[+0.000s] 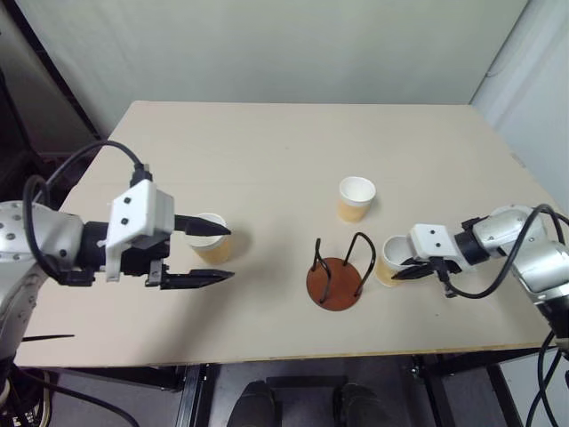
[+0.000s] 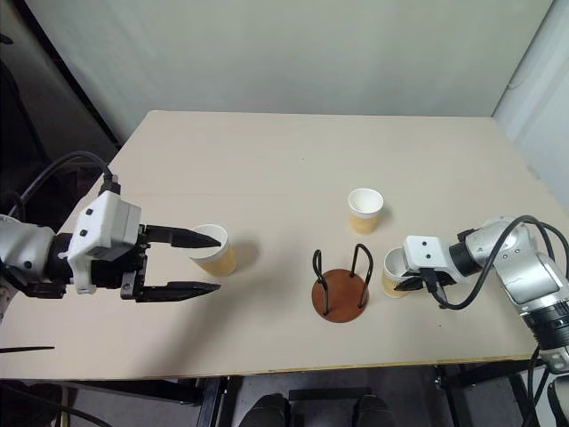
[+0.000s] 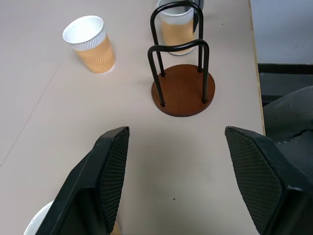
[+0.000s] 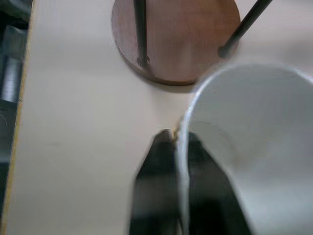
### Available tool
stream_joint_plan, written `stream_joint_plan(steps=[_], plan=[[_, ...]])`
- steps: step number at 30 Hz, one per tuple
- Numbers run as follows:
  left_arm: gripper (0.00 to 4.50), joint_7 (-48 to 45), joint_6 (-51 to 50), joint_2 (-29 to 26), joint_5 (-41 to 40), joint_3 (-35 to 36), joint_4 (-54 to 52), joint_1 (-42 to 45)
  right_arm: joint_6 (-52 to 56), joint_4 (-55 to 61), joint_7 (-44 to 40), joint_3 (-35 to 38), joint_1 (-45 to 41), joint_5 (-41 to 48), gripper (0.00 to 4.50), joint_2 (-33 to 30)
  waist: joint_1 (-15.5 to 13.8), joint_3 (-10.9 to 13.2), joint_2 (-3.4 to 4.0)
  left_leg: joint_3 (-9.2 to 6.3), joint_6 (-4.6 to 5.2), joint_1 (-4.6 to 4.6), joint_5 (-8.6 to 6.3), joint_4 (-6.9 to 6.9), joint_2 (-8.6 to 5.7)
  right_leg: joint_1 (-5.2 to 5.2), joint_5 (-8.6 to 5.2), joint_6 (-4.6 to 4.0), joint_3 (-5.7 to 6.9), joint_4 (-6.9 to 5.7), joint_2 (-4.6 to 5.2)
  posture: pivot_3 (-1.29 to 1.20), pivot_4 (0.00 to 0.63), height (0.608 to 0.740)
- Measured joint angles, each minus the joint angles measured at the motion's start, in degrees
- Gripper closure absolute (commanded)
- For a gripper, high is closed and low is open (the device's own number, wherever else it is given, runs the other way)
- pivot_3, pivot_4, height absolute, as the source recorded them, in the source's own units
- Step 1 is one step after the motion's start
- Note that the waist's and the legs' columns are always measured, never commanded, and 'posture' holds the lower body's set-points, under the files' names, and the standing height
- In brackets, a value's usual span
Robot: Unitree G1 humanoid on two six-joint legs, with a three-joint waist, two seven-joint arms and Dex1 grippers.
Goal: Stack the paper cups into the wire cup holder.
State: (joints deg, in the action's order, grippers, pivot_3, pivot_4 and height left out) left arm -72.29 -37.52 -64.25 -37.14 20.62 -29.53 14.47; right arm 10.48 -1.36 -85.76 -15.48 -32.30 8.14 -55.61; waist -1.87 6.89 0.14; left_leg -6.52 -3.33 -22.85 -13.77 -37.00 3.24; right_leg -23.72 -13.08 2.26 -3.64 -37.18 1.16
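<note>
On the tabletop [image 1: 267, 160] the holder [image 1: 338, 277] stands near the front edge, a little right of the middle, with nothing inside its wire hoops. One cup [image 1: 356, 198] stands upright behind the holder, toward the middle of the tabletop, apart from everything. A second cup [image 1: 388, 260] stands just beside the holder on its right side. The right gripper [image 1: 407, 270] has its fingers pressed together on the wall of this cup at the rim, one finger [image 4: 154, 186] outside and the other inside, as the right wrist view shows. A third cup [image 1: 211, 237] stands near the front left part of the tabletop. The left gripper [image 1: 222, 253] hangs in front of this cup with its fingers wide apart and nothing between them; one fingertip [image 1: 218, 231] appears across the cup's rim.
</note>
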Motion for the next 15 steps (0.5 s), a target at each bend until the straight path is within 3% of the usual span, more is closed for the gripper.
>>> stream_joint_plan(steps=[4, 8, 11, 15], plan=[[1.14, -0.14, 0.76, -0.54, 0.12, 1.38, 2.06, -0.52, 2.48, 2.48, -3.30, 5.12, -1.89, 5.79, 4.48, -3.73, 0.18, 0.04, 0.06, 0.39, -0.05, -0.07, -0.03, 0.07, 0.15, -0.19, -0.04, -0.07, -0.01, -0.06, -0.02, 0.00, 0.150, 0.740], [1.14, -0.17, 2.30, -0.56, 0.89, 1.56, 3.77, -2.41, 5.98, 2.04, -5.71, 13.39, -13.14, 14.15, 4.48, -5.39, 0.63, 0.04, 0.07, 0.66, -0.10, -0.03, -0.06, 0.15, 0.24, -0.29, -0.12, -0.20, 0.05, -0.06, -0.19, 0.00, 0.150, 0.740], [1.14, 0.17, 3.35, -0.25, 1.04, 0.80, 4.26, -2.24, 10.41, 5.37, -4.36, 14.63, -19.99, 19.29, 4.48, 0.18, 1.28, -0.05, -0.13, 0.68, -0.18, 0.16, -0.15, 0.14, 0.54, -0.27, -0.24, -0.43, 0.02, -0.07, -0.55, 0.00, 0.150, 0.740], [1.14, 0.25, 3.91, -0.21, 1.10, 0.36, 4.60, -2.23, 13.04, 10.57, -4.06, 8.96, -19.36, 20.23, 4.48, 5.72, 1.50, -0.03, -0.13, 0.60, -0.18, 0.17, -0.15, 0.19, 0.61, -0.49, -0.33, -0.59, -0.01, -0.50, -0.66, 0.00, 0.150, 0.740]])
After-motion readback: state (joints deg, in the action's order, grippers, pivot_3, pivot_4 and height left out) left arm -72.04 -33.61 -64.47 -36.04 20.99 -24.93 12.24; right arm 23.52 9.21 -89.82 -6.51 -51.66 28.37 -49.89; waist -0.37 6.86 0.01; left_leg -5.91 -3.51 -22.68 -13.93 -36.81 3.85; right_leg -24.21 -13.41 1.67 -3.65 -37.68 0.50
